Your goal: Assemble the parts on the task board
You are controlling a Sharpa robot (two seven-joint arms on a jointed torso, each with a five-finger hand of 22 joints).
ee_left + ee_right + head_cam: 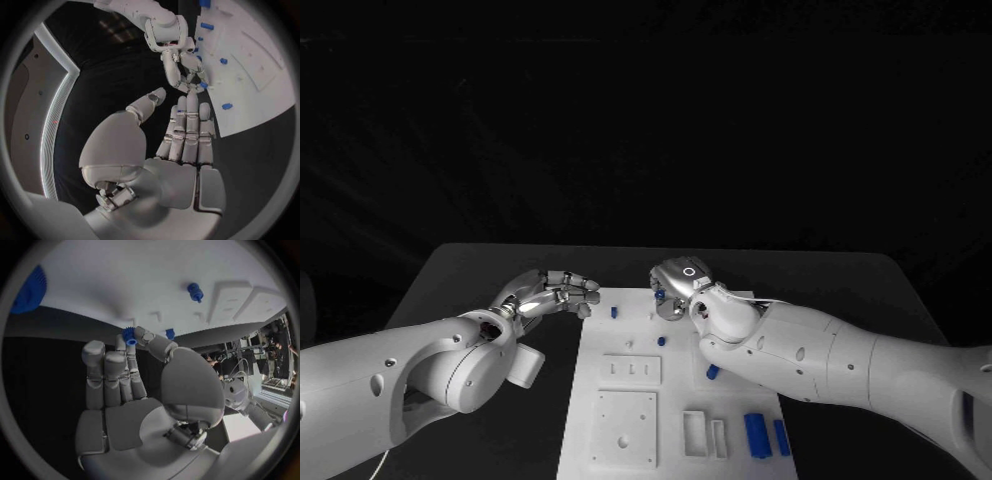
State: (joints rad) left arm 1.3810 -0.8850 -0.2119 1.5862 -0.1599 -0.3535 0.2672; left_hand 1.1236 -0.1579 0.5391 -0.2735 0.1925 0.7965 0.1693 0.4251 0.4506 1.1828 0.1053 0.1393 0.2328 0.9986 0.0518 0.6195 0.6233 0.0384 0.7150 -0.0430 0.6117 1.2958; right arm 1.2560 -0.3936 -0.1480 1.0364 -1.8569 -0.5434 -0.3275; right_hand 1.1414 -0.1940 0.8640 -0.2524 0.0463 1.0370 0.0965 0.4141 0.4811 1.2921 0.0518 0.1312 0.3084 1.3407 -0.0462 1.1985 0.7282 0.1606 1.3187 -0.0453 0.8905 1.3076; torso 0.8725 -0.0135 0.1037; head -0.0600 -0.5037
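- Task board (625, 400), lower centre of head view; blue parts scattered on it, a pair lying at lower right (759, 435).
- Right hand (678, 285) at the board's far edge, centre frame; pinches a small blue gear (129, 336) between thumb and fingertip.
- Left hand (548, 295) just left of the board's top corner, fingers curled in, holding nothing.
- Gear judged light, rigid, toothed rim gives grip; small, so easily dropped. Best held by the rim, bore left free.

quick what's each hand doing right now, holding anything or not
Left hand: open, holding nothing, beside the task board.
Right hand: pinching a small blue part at its fingertips.
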